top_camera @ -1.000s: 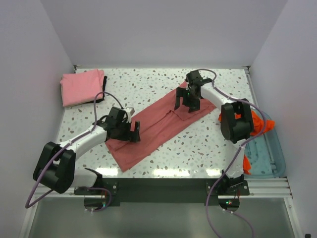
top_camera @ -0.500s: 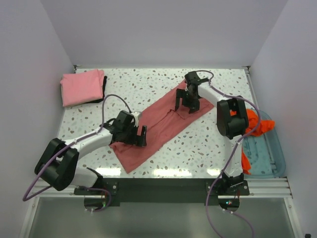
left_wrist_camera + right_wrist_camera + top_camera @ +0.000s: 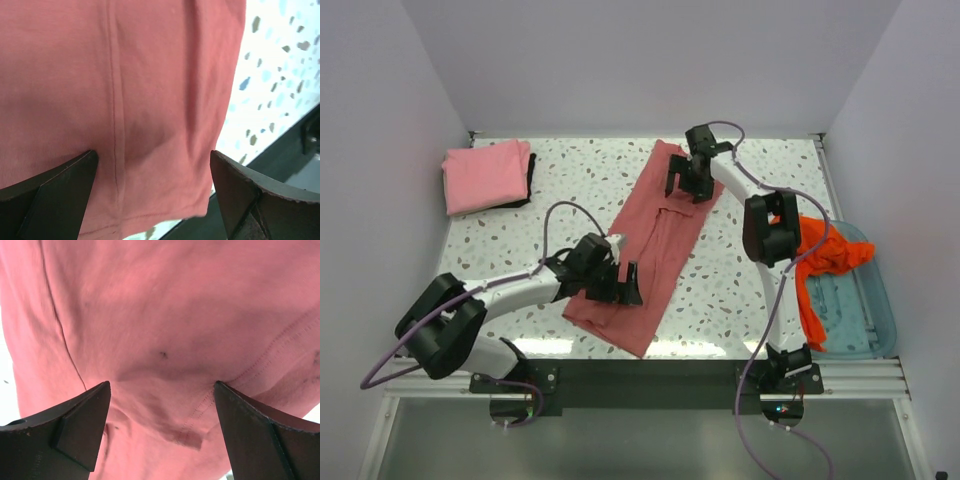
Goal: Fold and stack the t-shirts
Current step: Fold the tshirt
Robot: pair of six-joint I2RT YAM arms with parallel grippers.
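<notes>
Three t-shirts lie out; does any carry lettering? the first watcher asks.

Plain cloth, the second replies: only seams and hem stitching show on the rose-red t-shirt, a long strip running from the upper middle of the table down to its near edge at lower centre.

And the room around it?

Bare terrazzo on both sides. The pink t-shirt sits folded at upper left, and the orange t-shirt drapes over the blue tray at the right edge.

The fingers?

The left gripper stands wide over the strip's lower end, the right gripper wide over its upper end. Cloth fills both gaps, unpinched.
</notes>
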